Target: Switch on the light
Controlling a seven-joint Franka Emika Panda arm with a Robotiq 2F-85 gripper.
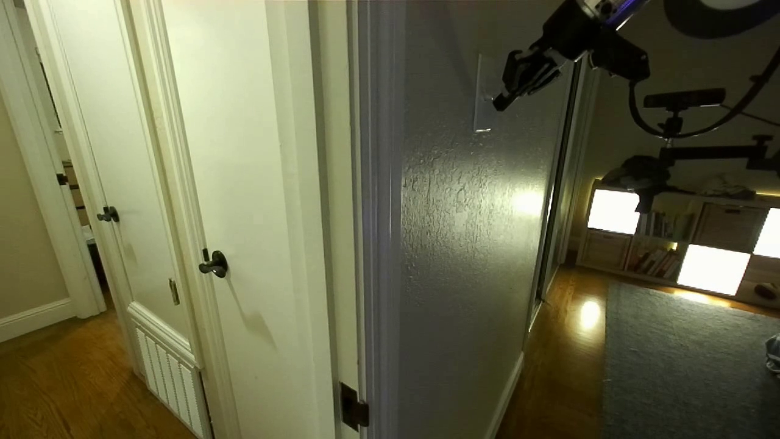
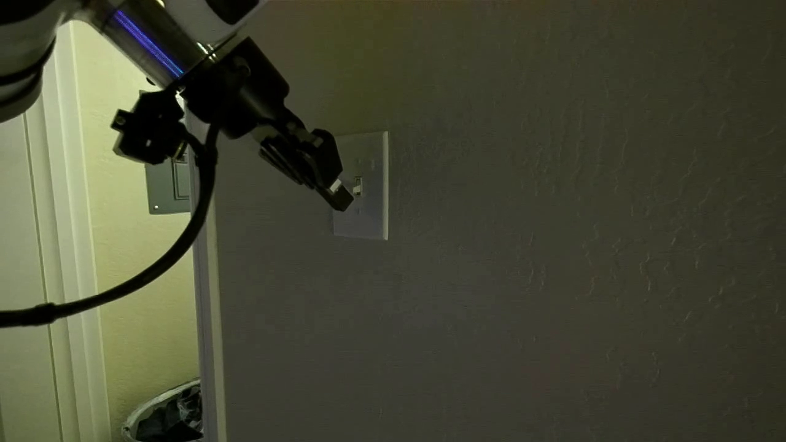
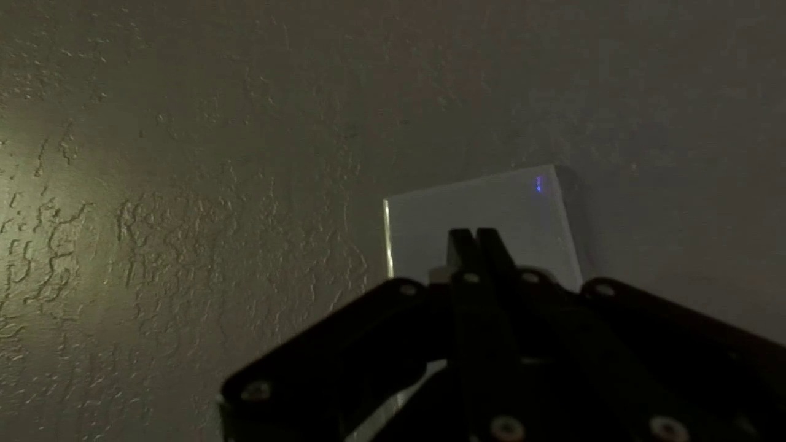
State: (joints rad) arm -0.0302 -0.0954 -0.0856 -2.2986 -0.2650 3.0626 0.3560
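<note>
The light switch is a pale upright wall plate, seen in both exterior views point(image 1: 483, 82) point(image 2: 371, 212). In an exterior view its small toggle point(image 2: 358, 186) shows at the plate's middle. The plate also shows in the wrist view point(image 3: 424, 230), its lower part hidden behind the fingers. My gripper point(image 1: 501, 102) point(image 2: 341, 197) point(image 3: 474, 236) is shut and empty, its fingertips together with only a thin gap. It tilts down toward the plate, its tips in front of it, close beside the toggle in an exterior view. I cannot tell whether they touch. Lit panels are in view in an exterior view.
The plate is on a textured grey wall point(image 2: 522, 276). A door frame point(image 1: 381, 213) stands near it, with white doors and a dark knob point(image 1: 214, 264) beyond. A cable point(image 2: 202, 215) hangs from the wrist. A camera stand point(image 1: 685, 99) and a shelf point(image 1: 664, 194) stand behind.
</note>
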